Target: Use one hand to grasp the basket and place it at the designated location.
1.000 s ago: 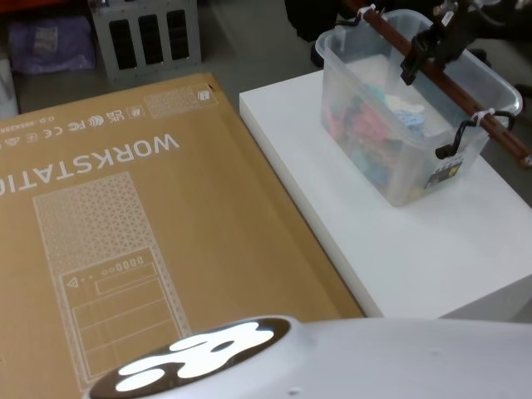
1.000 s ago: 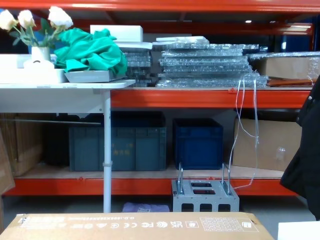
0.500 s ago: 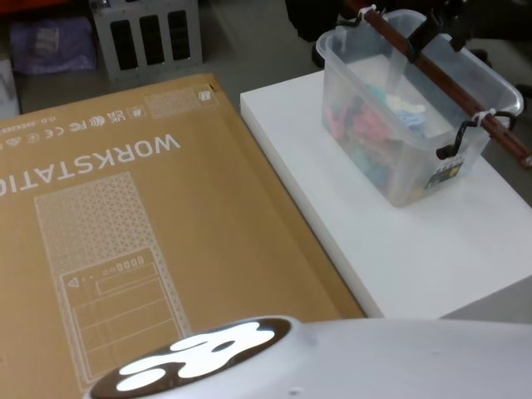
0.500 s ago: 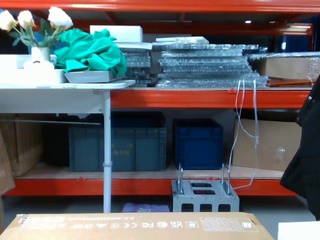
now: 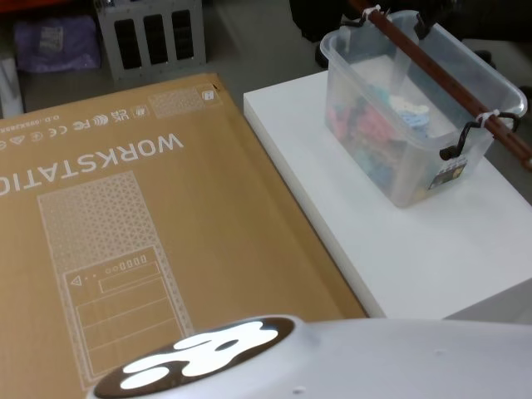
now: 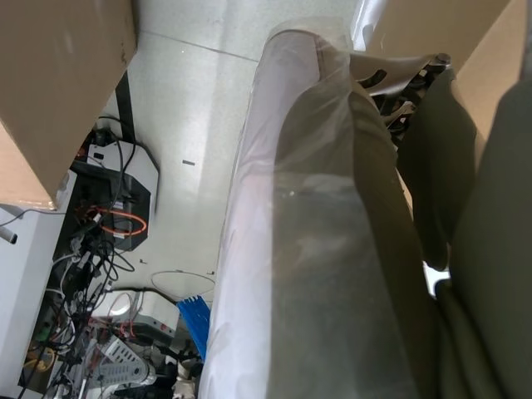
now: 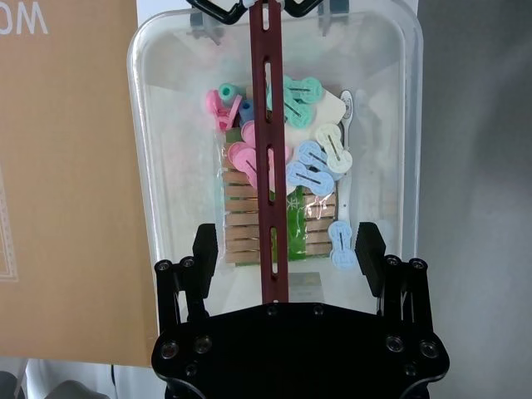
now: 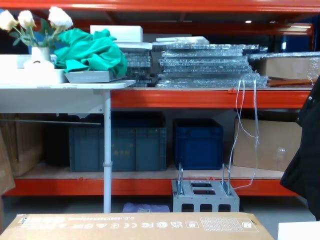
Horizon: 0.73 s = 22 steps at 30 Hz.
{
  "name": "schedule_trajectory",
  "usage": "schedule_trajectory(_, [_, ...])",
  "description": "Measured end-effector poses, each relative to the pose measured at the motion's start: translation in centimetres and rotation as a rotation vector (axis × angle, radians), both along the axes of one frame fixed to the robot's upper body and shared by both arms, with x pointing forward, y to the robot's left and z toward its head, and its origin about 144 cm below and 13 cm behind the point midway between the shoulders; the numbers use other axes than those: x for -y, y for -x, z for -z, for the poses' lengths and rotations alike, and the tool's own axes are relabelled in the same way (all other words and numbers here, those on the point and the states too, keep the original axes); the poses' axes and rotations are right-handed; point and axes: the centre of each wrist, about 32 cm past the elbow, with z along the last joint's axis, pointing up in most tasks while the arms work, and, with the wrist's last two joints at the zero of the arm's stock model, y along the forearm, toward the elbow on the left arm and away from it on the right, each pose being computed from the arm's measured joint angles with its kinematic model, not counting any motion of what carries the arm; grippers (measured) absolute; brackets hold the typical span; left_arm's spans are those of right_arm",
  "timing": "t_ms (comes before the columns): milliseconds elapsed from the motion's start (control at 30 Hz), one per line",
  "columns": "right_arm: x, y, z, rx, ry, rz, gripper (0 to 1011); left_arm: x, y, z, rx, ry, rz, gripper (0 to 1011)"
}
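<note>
The basket [image 5: 397, 170] is a clear plastic tub standing on the white table [image 5: 399, 249] at the far right. A long dark red-brown bar handle [image 5: 440, 73] runs along its top, held by black hooks at both ends. Coloured clips and wooden pegs lie inside. In the right wrist view my right gripper [image 7: 288, 249] hovers open above the basket [image 7: 150, 166]. Its two black fingers [image 7: 205, 249] stand on either side of the handle [image 7: 270, 150], apart from it. The left wrist view shows a plastic-wrapped arm section over the floor.
A big brown cardboard box [image 5: 125, 233] printed WORKSTATION lies level with the table on its left. A grey metal block with two loop handles [image 8: 204, 197] stands on the floor ahead. Orange shelving with blue crates [image 8: 120, 147] is behind it.
My right gripper was at the handle a second ago; it has since lifted away toward the head view's top edge. The basket stays on the table.
</note>
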Motion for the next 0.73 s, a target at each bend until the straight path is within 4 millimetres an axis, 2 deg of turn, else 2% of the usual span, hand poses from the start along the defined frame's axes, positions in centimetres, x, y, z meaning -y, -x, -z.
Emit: schedule_trajectory(733, [-0.05, -0.01, -0.04, 0.0, 0.001, 0.0, 1001, 0.0, 0.0, 0.0, 0.0, 0.0, 0.0, 0])
